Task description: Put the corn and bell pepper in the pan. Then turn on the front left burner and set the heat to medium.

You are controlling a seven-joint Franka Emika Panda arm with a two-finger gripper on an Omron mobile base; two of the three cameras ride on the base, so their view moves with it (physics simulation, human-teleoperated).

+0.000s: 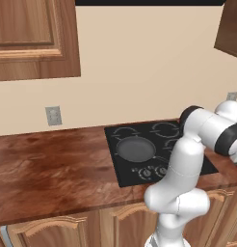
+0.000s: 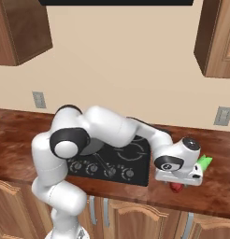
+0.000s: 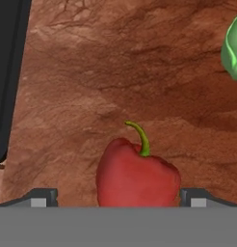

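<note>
Glossy lobed bell pepper [image 3: 138,174], grained wood

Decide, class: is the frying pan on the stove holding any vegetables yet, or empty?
Empty: the pan shows a bare grey inside; the bell pepper and corn lie on the counter.

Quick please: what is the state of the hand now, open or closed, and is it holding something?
Hand: open, holding nothing; its fingertips stand on either side of the bell pepper, not closed on it.
</note>
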